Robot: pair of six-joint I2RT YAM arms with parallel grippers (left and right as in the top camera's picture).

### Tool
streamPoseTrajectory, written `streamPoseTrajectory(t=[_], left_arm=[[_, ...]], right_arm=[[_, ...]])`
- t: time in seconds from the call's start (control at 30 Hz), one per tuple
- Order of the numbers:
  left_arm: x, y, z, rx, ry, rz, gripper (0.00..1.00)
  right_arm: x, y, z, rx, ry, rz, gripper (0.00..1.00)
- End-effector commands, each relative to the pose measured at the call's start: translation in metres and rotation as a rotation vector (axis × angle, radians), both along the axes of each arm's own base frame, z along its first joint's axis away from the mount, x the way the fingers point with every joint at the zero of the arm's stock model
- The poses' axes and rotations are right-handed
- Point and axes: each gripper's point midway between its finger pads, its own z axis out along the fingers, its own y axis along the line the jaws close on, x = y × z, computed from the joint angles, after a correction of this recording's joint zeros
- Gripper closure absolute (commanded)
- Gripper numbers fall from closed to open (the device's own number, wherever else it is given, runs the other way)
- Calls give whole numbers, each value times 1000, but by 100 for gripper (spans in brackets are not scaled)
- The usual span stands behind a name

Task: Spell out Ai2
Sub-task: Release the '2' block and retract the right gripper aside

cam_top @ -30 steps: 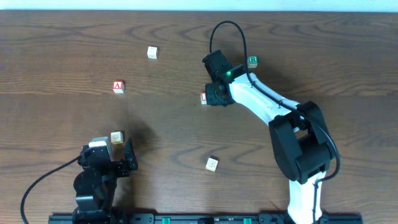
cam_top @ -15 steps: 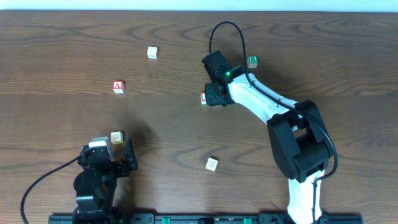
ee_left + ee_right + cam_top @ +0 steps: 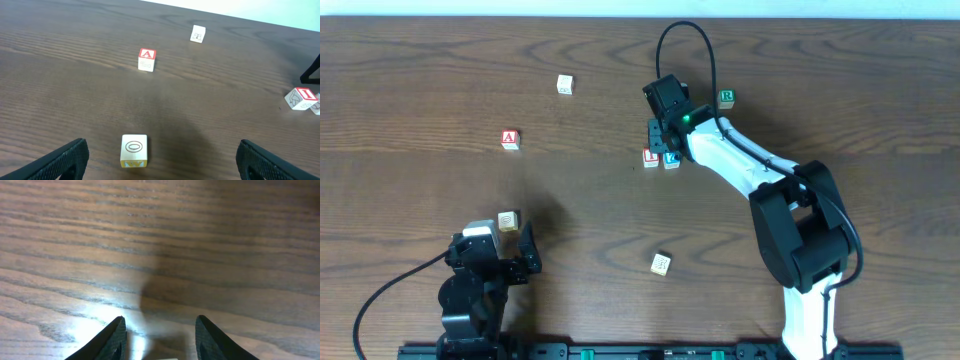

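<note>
A red "A" block (image 3: 510,139) lies at the left, also in the left wrist view (image 3: 146,59). A red "I" block (image 3: 651,157) and a blue-lettered block (image 3: 671,159) lie side by side, with a small gap between them, at the table's middle. My right gripper (image 3: 661,131) is open and empty just behind this pair; its fingers (image 3: 162,340) straddle bare wood, with a white block edge at the bottom. My left gripper (image 3: 520,262) is open and empty near the front left, and the left wrist view (image 3: 162,162) shows a yellow "O/W" block (image 3: 134,150) between its fingers, apart from them.
A green "R" block (image 3: 726,97) sits right of the right arm. A white block (image 3: 565,85) lies at the back left, another (image 3: 661,264) at the front middle. The yellow block (image 3: 507,220) sits by the left gripper.
My right gripper has opened and drawn back from the "I" block, uncovering the blue-lettered block now resting beside it. The left arm has not moved.
</note>
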Motion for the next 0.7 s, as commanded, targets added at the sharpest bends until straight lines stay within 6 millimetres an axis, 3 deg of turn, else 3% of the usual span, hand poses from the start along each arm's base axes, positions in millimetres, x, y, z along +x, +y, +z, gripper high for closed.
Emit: streamPoseTrajectory(t=[0.0,0.03,0.1,0.23,0.4,0.5,0.67], left_arm=[[0,0,-8,19,14,-7,5],[0,0,-8,19,14,-7,5],[0,0,-8,19,14,-7,5],[0,0,-8,19,14,-7,4],[0,0,-8,19,14,-7,5],[0,0,-8,19,14,-7,5],[0,0,-8,19,14,-7,5]], right_arm=[[32,-9,40,5,-101,-36,61],[38,-10,54,6,-121,-31,70],[43,-14,85,5,-145,-21,78],[26,-24,149,-6,-135,-13,99],[-27,-24,209,1,-138,71,99],[-69,-26,233,-18,-126,119,99],[-145,-35,237,3,-135,188,99]])
